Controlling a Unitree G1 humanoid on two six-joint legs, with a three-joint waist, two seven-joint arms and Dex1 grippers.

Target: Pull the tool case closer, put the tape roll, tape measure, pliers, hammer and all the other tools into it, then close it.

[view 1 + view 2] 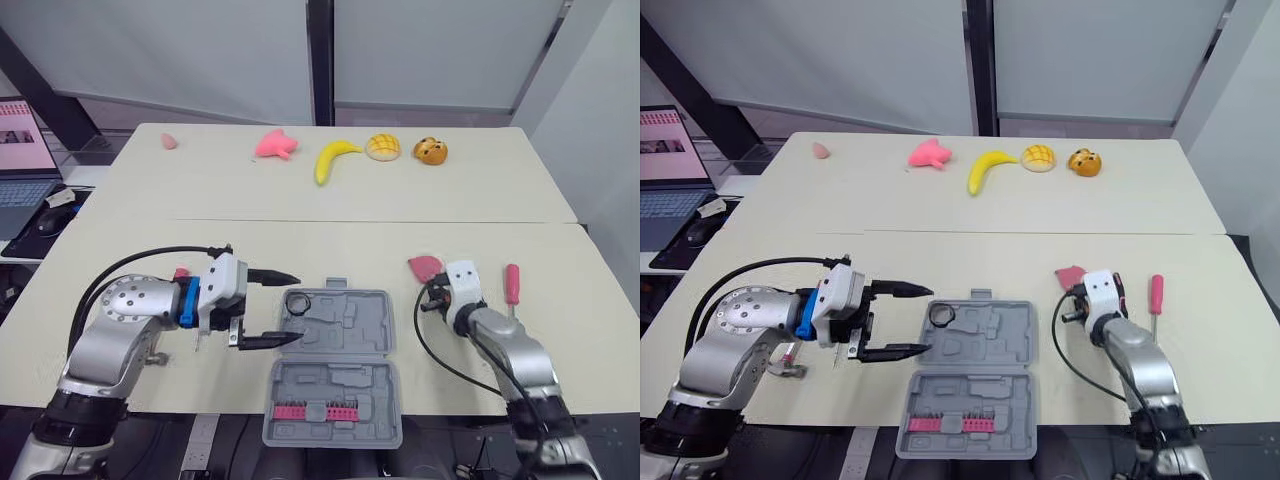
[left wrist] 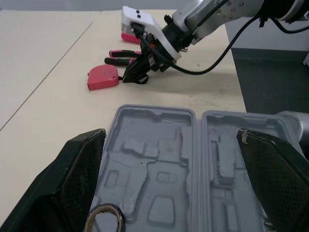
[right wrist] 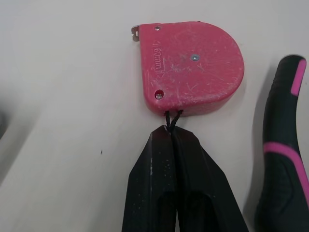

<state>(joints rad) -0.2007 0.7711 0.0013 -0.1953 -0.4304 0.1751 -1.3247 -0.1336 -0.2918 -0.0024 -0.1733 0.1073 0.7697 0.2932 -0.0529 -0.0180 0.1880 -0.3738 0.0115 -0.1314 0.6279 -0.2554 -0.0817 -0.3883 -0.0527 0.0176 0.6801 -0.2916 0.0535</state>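
Beige table (image 1: 150,200) spreads in front of me, with toys (image 1: 337,158) along its far side that play no part in this job. My left claw (image 1: 295,307) hovers just left of the case (image 1: 340,375), fingers spread wide and holding nothing. That case lies open and close to me, with the roll (image 2: 104,218) already sitting in a far-left pocket. Further right, my right claw (image 3: 171,131) is pinched together on the thin black cord (image 3: 172,116) at the edge of the tape measure (image 3: 193,67), which lies flat on the table, apart from the case. Pliers (image 3: 282,145) lie just beside it, and a screwdriver (image 1: 512,284) lies beyond.

I judge the step in hand is carrying the tape measure over. A cord grip will likely let the body swing, so I should lift slowly and let it hang steady. Then I cross low over the case rim and lower until it rests in a pocket before spreading my fingers. I should also keep the lift clear of the pliers' handle.
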